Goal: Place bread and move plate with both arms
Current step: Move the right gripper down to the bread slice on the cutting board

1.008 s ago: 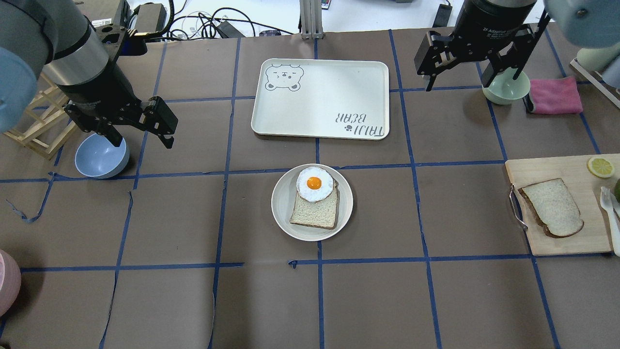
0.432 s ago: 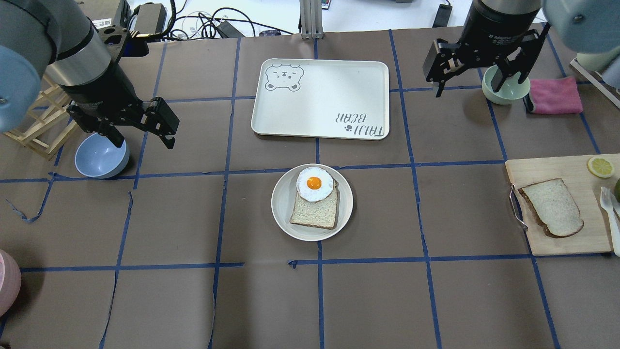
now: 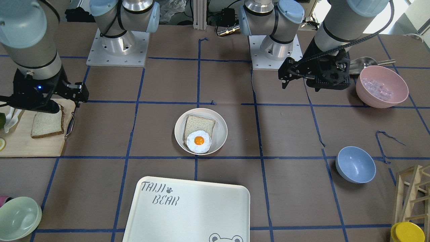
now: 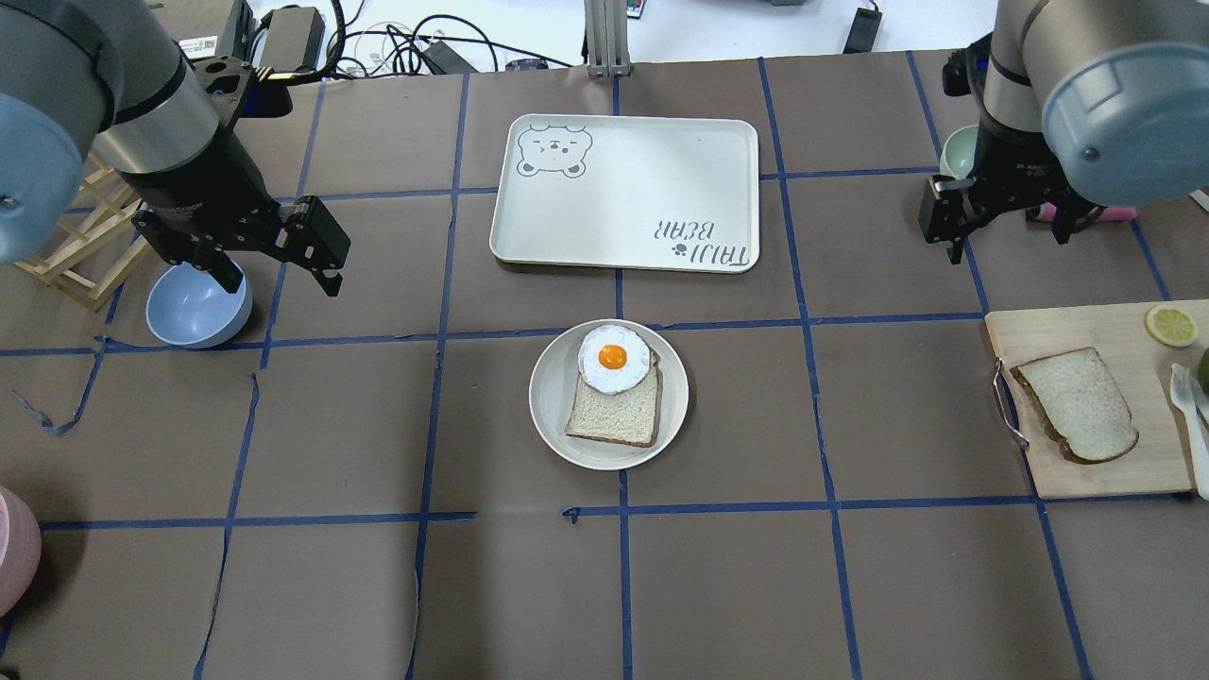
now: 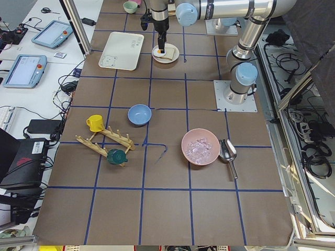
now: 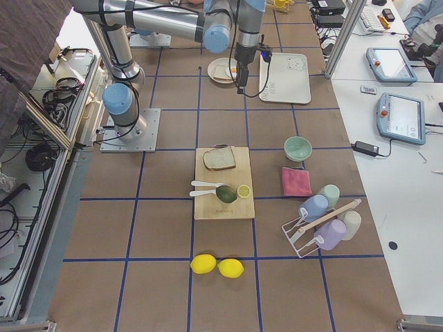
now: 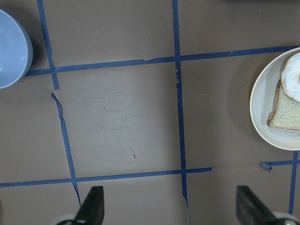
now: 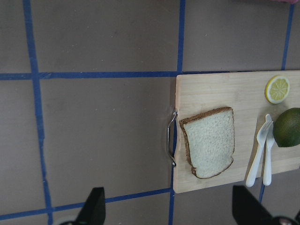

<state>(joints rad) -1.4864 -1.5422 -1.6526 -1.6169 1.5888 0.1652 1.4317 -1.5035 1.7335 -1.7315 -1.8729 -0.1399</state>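
Observation:
The bread (image 4: 1077, 404), a domed slice with dark crust, lies on a wooden cutting board (image 4: 1067, 326) at the right; it also shows in the right wrist view (image 8: 211, 147) and the front view (image 3: 47, 124). The plate (image 4: 553, 397) sits mid-table and holds a squarer slice with a fried egg (image 4: 614, 359) on it. My right gripper (image 4: 1006, 236) is open and empty, hanging beyond the board, apart from the bread. My left gripper (image 4: 281, 274) is open and empty at the far left, well away from the plate (image 7: 262, 108).
The white "TAIJI BEAR" tray (image 4: 623, 194) lies beyond the plate. A blue bowl (image 4: 194, 307) is off to one side of my left gripper, a wooden rack behind it. A pale green bowl (image 4: 959, 151) stands by my right arm. A lemon slice (image 4: 1171, 324) and a white fork (image 8: 258, 157) lie on the board.
My right gripper has moved right and toward me, from over the green bowl to near the cutting board. My left gripper has barely moved. Both stay open.

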